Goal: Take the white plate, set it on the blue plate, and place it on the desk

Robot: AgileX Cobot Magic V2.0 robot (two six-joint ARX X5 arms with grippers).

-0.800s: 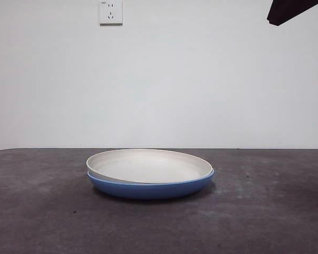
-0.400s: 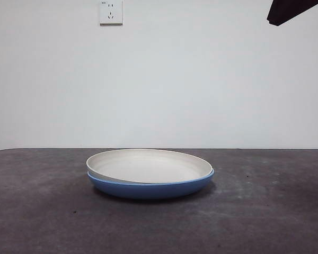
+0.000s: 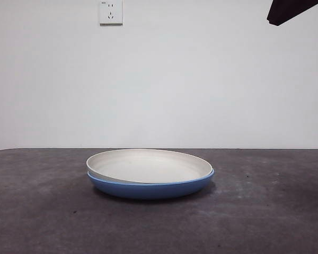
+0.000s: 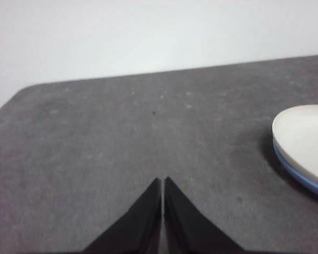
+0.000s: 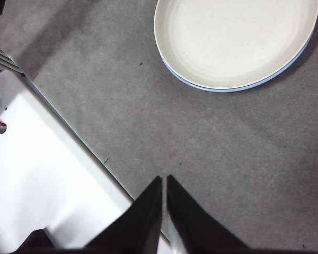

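The white plate (image 3: 148, 165) sits nested on the blue plate (image 3: 148, 189) in the middle of the desk (image 3: 265, 211). Both also show in the right wrist view, the white plate (image 5: 233, 37) with only a thin blue rim (image 5: 238, 89) under it. In the left wrist view the white plate (image 4: 305, 140) and blue plate (image 4: 302, 180) lie off to one side. My left gripper (image 4: 162, 182) is shut and empty above bare desk. My right gripper (image 5: 164, 180) is shut and empty, high above the desk, away from the plates. One arm shows as a black tip (image 3: 289, 10) in the front view.
A white wall with a socket (image 3: 111, 11) stands behind the desk. In the right wrist view a white structure (image 5: 37, 174) borders the desk's edge.
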